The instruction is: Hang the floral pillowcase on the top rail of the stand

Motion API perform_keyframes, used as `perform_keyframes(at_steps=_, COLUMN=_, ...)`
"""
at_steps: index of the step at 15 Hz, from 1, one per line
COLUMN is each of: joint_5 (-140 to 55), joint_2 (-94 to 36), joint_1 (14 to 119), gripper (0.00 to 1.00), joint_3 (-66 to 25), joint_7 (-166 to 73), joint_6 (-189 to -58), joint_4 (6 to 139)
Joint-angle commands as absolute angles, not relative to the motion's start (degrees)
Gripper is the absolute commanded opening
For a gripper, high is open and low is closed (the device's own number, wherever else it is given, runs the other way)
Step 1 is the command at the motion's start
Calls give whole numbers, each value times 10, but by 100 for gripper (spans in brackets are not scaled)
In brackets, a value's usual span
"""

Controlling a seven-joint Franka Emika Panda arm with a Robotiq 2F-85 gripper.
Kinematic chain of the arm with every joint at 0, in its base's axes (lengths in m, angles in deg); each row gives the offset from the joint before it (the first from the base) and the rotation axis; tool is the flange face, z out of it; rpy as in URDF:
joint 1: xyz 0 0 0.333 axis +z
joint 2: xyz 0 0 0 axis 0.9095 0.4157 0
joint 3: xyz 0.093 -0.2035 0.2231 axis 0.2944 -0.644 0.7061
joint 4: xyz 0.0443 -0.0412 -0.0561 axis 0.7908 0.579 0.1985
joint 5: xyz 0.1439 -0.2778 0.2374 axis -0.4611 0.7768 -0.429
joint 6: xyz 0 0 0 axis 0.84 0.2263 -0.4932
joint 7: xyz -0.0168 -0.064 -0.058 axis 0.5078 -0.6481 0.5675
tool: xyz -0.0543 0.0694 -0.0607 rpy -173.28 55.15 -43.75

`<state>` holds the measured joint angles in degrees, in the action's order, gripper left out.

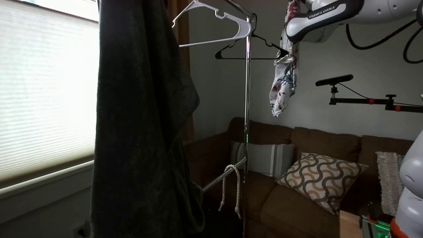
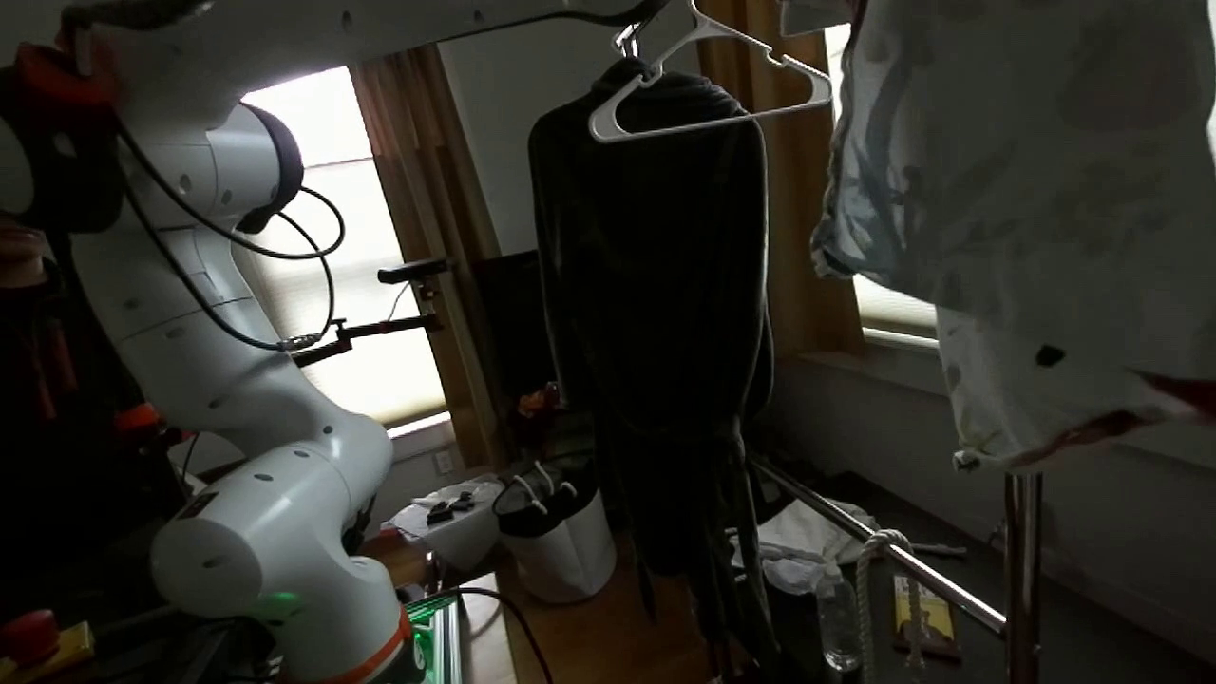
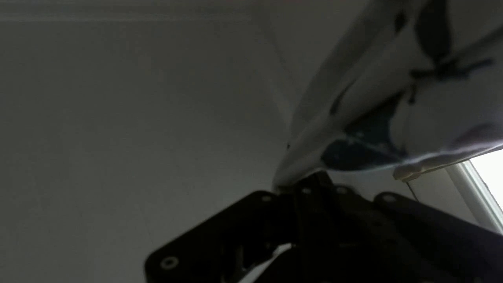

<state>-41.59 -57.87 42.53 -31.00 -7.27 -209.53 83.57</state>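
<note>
The floral pillowcase [image 1: 282,87] dangles limp and narrow to the right of the stand's upright pole [image 1: 247,105] in an exterior view. In an exterior view the pillowcase [image 2: 1035,190] fills the upper right, hiding the pole's upper part. The wrist view shows my gripper [image 3: 304,186] with its jaws drawn together on a corner of the pillowcase [image 3: 393,118]; the cloth spreads up and to the right from the fingertips. Only a short stretch of the top rail of the stand [image 1: 238,7] shows, at the top edge. In both exterior views the gripper itself is hidden or out of frame.
A white hanger [image 1: 211,43] and a black hanger [image 1: 251,59] hang by the pole's top; the black one's end overlaps the pillowcase in view. A long dark garment [image 1: 142,115] hangs from the stand. A lower bar [image 1: 214,181] carries a rope. Behind stands a brown sofa [image 1: 281,201].
</note>
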Motion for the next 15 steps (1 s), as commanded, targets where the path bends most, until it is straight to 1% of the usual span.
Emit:
perform_keyframes(at_steps=1, joint_5=-261, joint_2=-564, joint_1=437, gripper=1, joint_3=-362, joint_7=-114, joint_6=-2047, joint_4=773)
perform_keyframes(at_steps=5, joint_5=-79, joint_2=-539, joint_1=495, gripper=1, joint_3=-432, joint_7=-176, joint_6=-1961, joint_4=705)
perform_keyframes(at_steps=6, joint_5=-38, joint_2=-528, joint_1=493, gripper=1, joint_3=-447, joint_7=-204, joint_6=-1947, joint_4=678)
perform_keyframes(at_steps=7, joint_5=-99, joint_2=-552, joint_1=466, gripper=2, joint_3=-402, joint_7=-172, joint_6=-1970, joint_4=729)
perform_keyframes(at_steps=9, joint_5=-61, joint_2=-537, joint_1=470, gripper=2, joint_3=-418, joint_7=-193, joint_6=-1957, joint_4=701)
perform_keyframes(at_steps=12, joint_5=-54, joint_2=-519, joint_1=463, gripper=1, joint_3=-425, joint_7=-188, joint_6=-1958, joint_4=676)
perform_keyframes(at_steps=15, joint_5=58, joint_2=-508, joint_1=494, gripper=1, joint_3=-460, joint_7=-218, joint_6=-1930, joint_4=646)
